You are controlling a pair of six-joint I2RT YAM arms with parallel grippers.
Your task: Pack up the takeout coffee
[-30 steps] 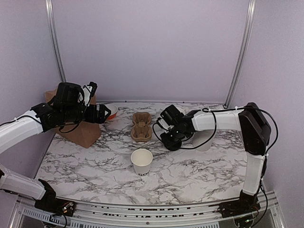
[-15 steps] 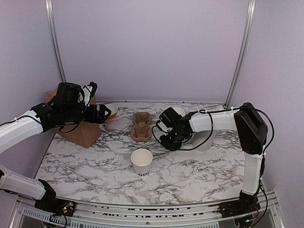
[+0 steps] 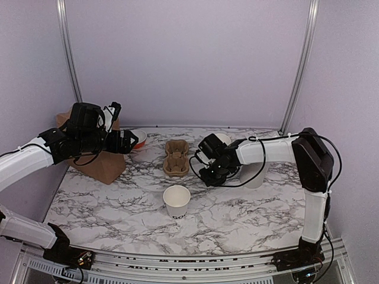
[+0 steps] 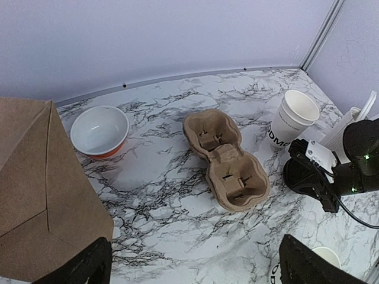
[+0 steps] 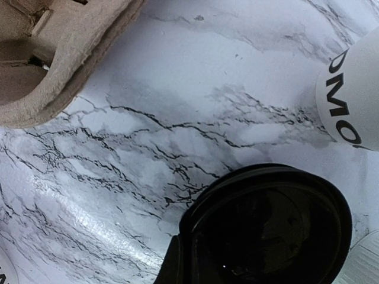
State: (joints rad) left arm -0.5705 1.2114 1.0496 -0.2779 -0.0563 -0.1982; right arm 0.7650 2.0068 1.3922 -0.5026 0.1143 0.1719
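The takeout coffee's small white cup [image 3: 177, 201] with dark lettering stands open-topped at the front middle of the table. Its round black lid [image 3: 217, 176] is apart from it, low over the marble right of the carrier. My right gripper [image 3: 212, 168] is shut on the lid's rim. In the right wrist view the lid [image 5: 269, 231] fills the lower right, with one finger [image 5: 173, 264] against its edge. My left gripper [image 3: 121, 142] hovers open over the back left, its fingertips [image 4: 89, 266] wide apart with nothing between them.
A brown pulp cup carrier [image 3: 176, 157] lies at centre back. A brown paper bag [image 3: 100, 163] stands at the left with a white and orange bowl [image 3: 139, 138] behind it. Stacked white cups [image 3: 222, 139] and a taller white cylinder [image 3: 256, 174] stand at the right.
My right gripper has closed onto the black lid's rim and shifted slightly down. The left arm has not moved.
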